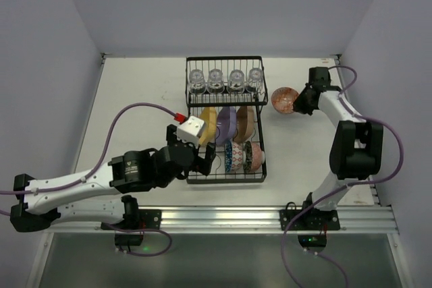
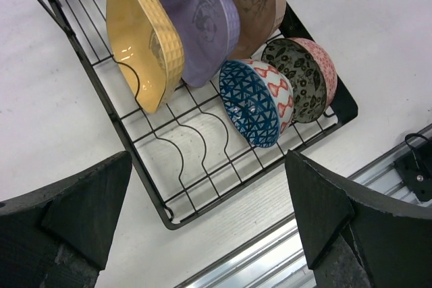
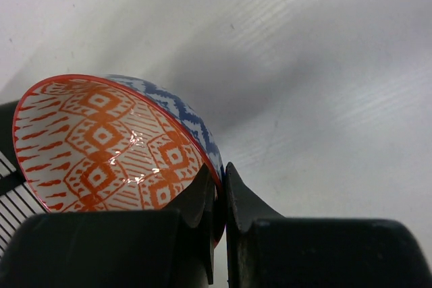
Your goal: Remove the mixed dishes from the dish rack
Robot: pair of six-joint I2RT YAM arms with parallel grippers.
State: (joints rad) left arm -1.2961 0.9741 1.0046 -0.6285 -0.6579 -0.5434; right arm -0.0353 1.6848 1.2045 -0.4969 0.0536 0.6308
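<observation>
The black wire dish rack [image 1: 226, 175] stands mid-table. Four clear glass cups [image 1: 226, 80] sit on its raised back shelf. Yellow [image 1: 210, 123], purple [image 1: 227, 123] and tan [image 1: 244, 123] plates stand on edge in the lower tray. In front of them lean a blue bowl [image 2: 256, 102] and a green-and-red bowl [image 2: 304, 75]. My left gripper [image 2: 209, 234] hovers open and empty over the rack's near left corner [image 2: 169, 224]. My right gripper [image 3: 221, 180] is shut on the rim of a bowl with an orange-red inside [image 3: 101, 146]. It holds the bowl just right of the rack [image 1: 283, 100].
An aluminium rail [image 1: 270, 217] runs along the near table edge. White walls close in the left, back and right sides. A purple cable [image 1: 135, 109] loops over the table left of the rack. The rack's edge [image 3: 10, 193] shows at the left of the right wrist view.
</observation>
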